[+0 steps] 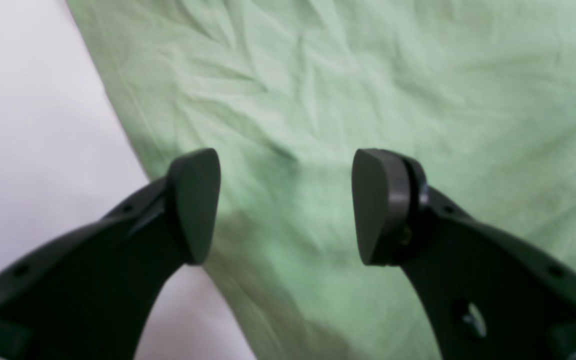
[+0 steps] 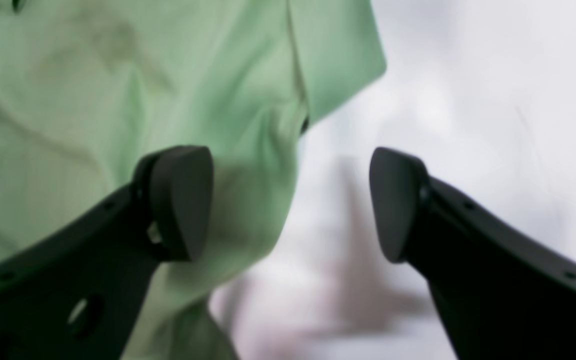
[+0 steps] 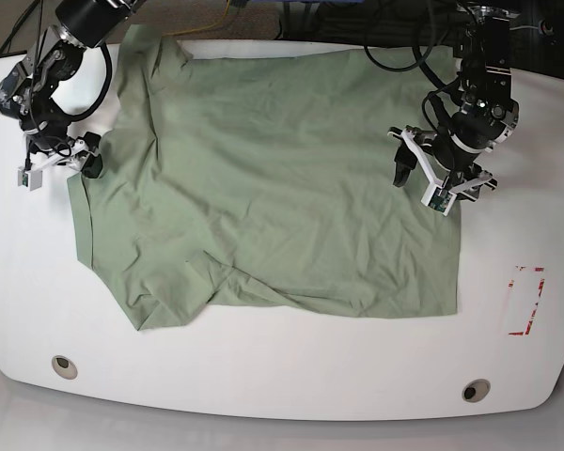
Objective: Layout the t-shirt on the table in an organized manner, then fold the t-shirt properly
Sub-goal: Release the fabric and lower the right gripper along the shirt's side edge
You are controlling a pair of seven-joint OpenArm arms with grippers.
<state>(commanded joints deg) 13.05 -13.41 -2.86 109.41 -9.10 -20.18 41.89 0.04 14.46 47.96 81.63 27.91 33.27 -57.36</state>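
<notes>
Both grippers are parted, nothing grasped. The left gripper (image 3: 439, 176) is poised over the t-shirt (image 3: 263, 178) hem edge; the right gripper (image 3: 61, 162) beside its sleeve edge.

Left pincer (image 1: 286, 205) spread over t-shirt (image 1: 348, 95).

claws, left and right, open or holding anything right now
Left claw: open, holding nothing, over the pale green cloth t-shirt.
Right claw: open, holding nothing, at the shirt's edge.
</notes>
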